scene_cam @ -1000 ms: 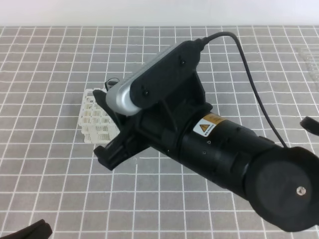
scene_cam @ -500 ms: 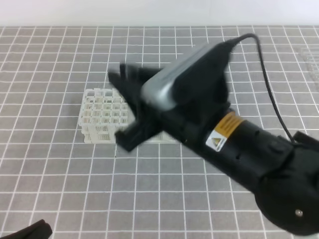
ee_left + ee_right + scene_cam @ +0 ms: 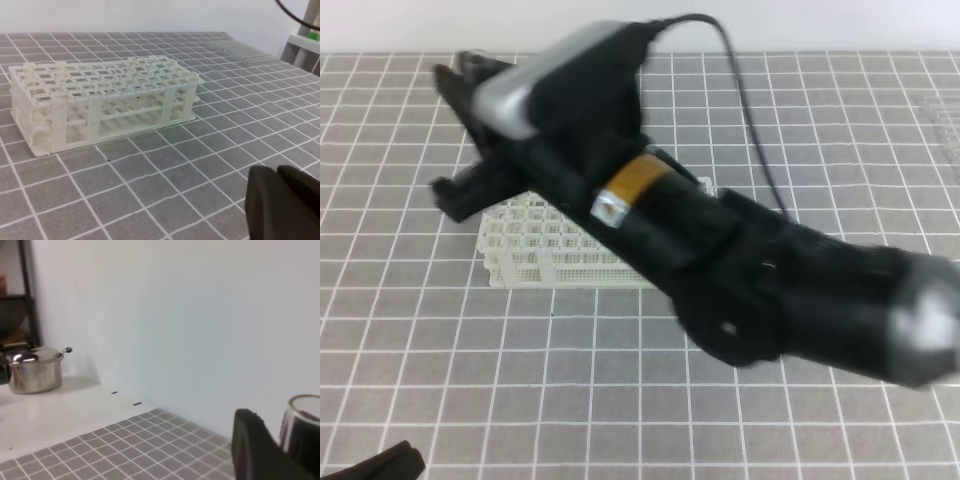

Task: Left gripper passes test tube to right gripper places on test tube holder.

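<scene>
The right gripper (image 3: pixel 470 130) has swung up to the far left above the test tube holder (image 3: pixel 545 245), fingers closed on the test tube (image 3: pixel 300 427), so placing remains undone.

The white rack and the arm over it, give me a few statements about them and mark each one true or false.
1. The white rack lies tipped on its side. False: it stands flat on the grid mat.
2. The right gripper is held past the rack's far left corner in the overhead view. True.
3. A glass tube sits between the right gripper's fingers. True, as the right wrist view shows.
4. The rack's holes are full of tubes. False: no tubes show in the visible holes.
5. A metal pot sits on the white counter. True.
</scene>
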You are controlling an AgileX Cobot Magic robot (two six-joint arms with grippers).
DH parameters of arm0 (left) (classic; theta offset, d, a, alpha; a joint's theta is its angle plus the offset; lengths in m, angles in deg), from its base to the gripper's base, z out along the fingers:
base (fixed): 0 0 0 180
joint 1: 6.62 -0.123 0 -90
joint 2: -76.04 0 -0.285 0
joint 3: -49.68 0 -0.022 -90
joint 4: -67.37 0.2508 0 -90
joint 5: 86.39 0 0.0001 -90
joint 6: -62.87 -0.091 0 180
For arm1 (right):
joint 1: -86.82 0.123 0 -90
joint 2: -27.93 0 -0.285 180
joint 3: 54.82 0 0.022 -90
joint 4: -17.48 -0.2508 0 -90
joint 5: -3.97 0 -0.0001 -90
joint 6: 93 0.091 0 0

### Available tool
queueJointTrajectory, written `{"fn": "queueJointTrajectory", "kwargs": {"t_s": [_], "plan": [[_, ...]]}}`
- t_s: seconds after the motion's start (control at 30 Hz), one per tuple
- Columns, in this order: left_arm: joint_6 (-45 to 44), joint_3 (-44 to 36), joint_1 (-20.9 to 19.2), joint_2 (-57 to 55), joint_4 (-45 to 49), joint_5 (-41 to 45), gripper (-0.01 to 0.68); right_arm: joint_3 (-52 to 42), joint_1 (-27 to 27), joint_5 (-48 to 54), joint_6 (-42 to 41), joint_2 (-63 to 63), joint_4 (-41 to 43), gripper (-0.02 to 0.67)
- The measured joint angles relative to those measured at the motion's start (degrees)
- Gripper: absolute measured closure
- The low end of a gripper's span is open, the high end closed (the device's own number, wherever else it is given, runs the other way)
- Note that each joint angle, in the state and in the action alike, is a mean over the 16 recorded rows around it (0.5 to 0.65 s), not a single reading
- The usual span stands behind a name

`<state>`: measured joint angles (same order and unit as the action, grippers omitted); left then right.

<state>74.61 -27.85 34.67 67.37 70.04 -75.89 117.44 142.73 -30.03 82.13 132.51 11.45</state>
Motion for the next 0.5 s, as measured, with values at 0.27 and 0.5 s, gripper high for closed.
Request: {"fn": "queueJointTrajectory", "kwargs": {"t_s": [0.27, 0.5], "plan": [[0.0, 0.1, 0.0, 0.1, 0.0, 0.1, 0.673, 8.9, -0.9, 1.0, 0.0, 9.9, 2.9, 0.56], [0.0, 0.1, 0.0, 0.1, 0.0, 0.1, 0.673, 12.3, -2.0, 2.0, 0.6, 15.1, 4.2, 0.56]]}}
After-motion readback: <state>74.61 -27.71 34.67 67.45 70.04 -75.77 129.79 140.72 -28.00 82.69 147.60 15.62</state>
